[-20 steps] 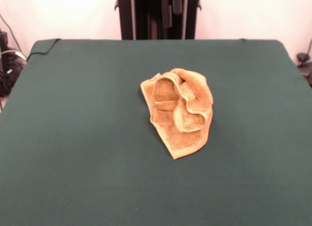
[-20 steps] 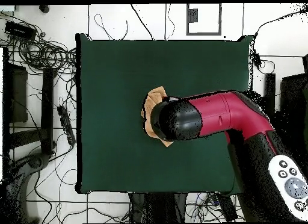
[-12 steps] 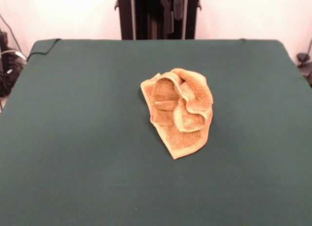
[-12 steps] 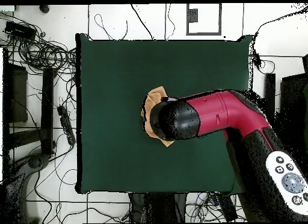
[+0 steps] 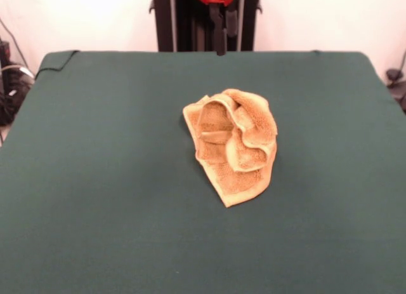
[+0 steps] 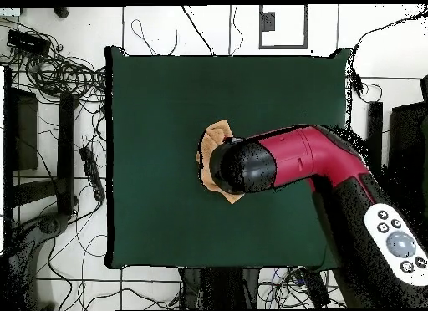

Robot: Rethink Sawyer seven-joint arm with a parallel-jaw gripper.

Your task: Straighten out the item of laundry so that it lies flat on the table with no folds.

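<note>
Near the middle of the table [image 5: 95, 199] the towel [image 5: 233, 145] sits crumpled. My pincer [image 5: 220, 27] hangs high above it; its opening I cannot tell. I should descend on the pointed near corner and pull outward.

Green table [image 5: 95, 180]: crumpled orange towel [image 5: 233, 145] near centre.

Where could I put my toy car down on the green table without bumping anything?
Almost anywhere. The table is bare all around the crumpled towel: wide green patches lie between the towel and every table edge. Only the middle is taken, by the towel, with the robot's arm hanging above it.
</note>
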